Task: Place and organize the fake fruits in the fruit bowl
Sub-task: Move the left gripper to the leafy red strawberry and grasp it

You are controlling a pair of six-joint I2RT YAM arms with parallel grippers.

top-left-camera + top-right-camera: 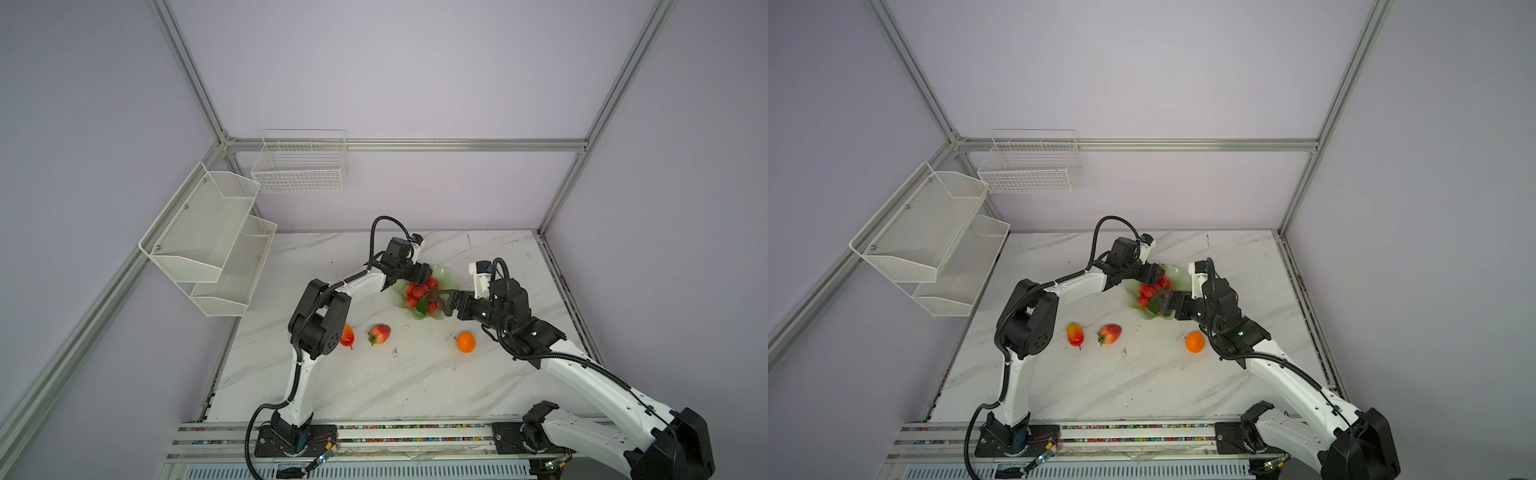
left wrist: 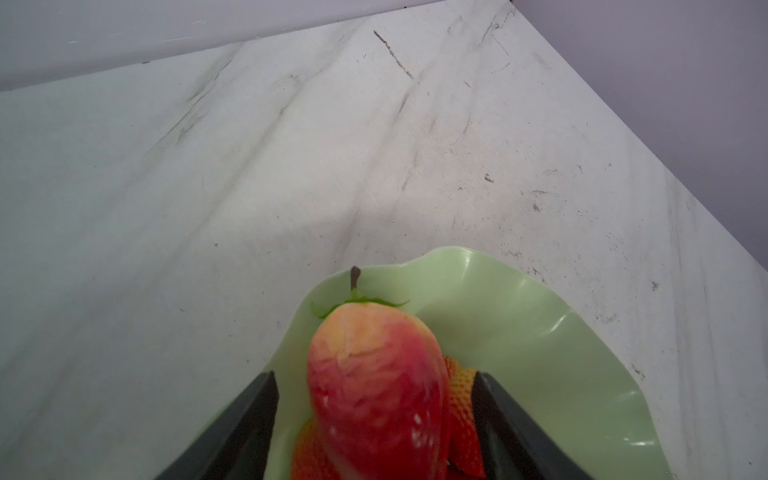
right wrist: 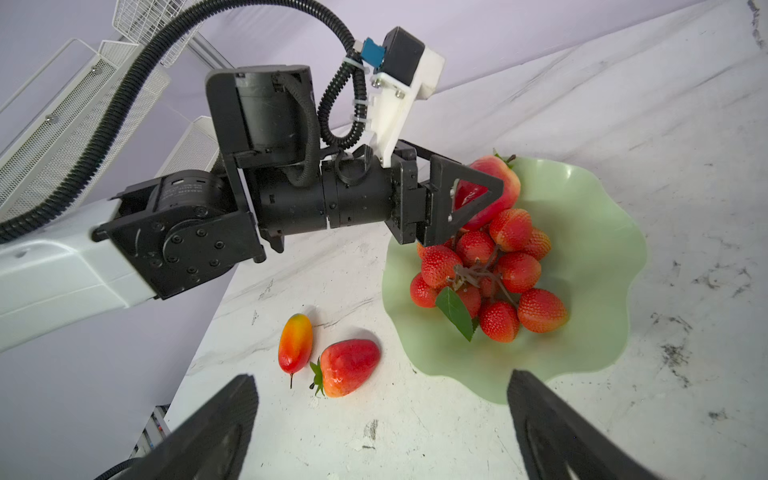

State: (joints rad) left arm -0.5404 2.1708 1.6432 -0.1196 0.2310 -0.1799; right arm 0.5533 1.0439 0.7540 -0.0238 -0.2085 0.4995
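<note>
Three fruits on the table (image 1: 415, 382): oblong fruit (image 1: 347, 336), table strawberry (image 1: 379, 333) and orange (image 1: 466, 342), lower centre in both top views.
Fruit bowl (image 3: 582, 232): right of centre, holding the red fruit cluster (image 3: 494, 274) and the bowl strawberry (image 3: 509, 183).
Left gripper (image 2: 372, 376): jaws parted either side of the bowl strawberry, gaps visible.
Right gripper (image 3: 380, 378): jaws spread wide, empty, by the bowl's rim.

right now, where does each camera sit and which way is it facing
Both top views: high over the near table edge, looking down on left arm, right arm and fruit bowl.
Left wrist: behind the open left gripper, facing a strawberry in the bowl.
Right wrist: behind the open right gripper, facing bowl, red fruit cluster and left arm.
Shared: both wrist views show that strawberry.
</note>
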